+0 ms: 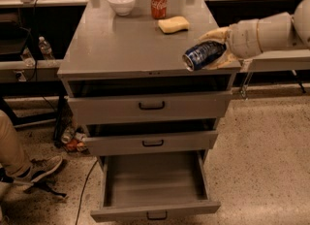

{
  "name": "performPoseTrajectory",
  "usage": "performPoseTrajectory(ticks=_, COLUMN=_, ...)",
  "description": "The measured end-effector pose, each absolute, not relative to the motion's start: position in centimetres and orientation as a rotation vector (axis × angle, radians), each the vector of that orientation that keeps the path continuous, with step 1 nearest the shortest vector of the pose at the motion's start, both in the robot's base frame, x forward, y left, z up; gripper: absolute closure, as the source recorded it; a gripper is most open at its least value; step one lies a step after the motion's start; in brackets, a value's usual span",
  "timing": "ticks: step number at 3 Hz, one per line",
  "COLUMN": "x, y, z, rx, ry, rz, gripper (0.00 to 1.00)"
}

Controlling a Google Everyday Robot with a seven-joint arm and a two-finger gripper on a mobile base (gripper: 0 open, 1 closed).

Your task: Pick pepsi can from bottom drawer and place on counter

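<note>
Over the counter edge, the tool clasps the pepsi can.

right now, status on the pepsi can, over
End effector shut on pepsi can, held sideways at front corner of counter, right of view. Not released yet. Sponge, Coca-Cola can, bowl further back, apart.

Glossy can in claw at counter
</note>
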State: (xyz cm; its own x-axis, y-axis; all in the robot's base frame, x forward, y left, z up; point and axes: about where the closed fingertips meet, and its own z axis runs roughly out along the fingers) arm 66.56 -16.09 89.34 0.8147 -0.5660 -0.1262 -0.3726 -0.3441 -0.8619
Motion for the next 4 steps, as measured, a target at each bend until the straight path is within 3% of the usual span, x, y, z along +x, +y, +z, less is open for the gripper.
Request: performPoseTrajectory(ticks=4, x=74.1, y=-9.1, z=87.4, rx=-2.427, ry=0.514, rz=-0.239, gripper=1.0)
